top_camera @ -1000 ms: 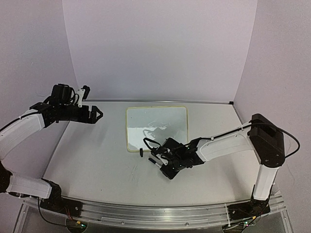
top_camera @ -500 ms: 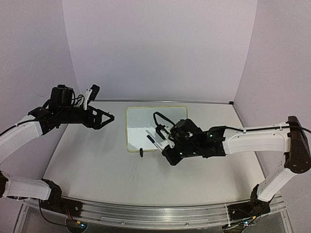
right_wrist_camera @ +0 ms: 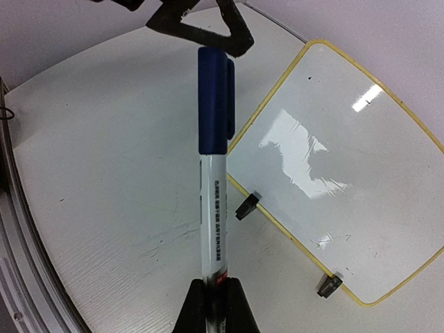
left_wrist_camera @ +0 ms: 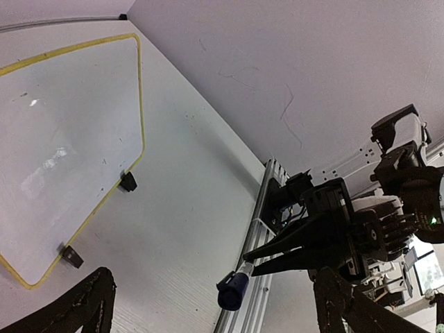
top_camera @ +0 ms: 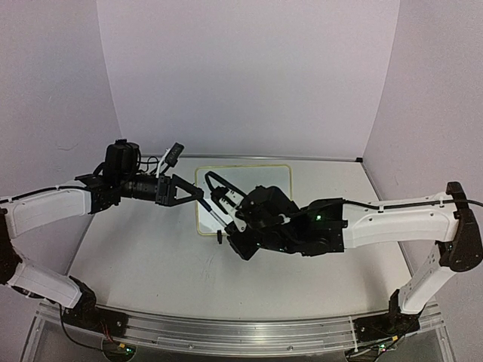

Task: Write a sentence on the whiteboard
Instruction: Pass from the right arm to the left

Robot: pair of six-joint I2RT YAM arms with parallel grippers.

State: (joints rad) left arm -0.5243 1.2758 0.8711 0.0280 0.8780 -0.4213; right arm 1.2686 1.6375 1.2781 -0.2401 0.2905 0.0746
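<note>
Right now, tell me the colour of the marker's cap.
Dark blue cap on the pale-barrelled marker; right wrist view shows it best.

a white wood-grain surface (top_camera: 143, 256) shows faint scuffs. pale lilac backdrop panels (top_camera: 249, 75) close it in on 3 sides. an aluminium rail (top_camera: 226, 330) runs along its near edge. a marker (right_wrist_camera: 212, 208), white barrel, blue cap (right_wrist_camera: 212, 97) on, is raised above the surface.

Both arms reach inward; left hand (top_camera: 192, 194) gapes wide, seemingly almost meeting the right hand (right_wrist_camera: 211, 295), pinched on a marker (right_wrist_camera: 211, 104).
</note>
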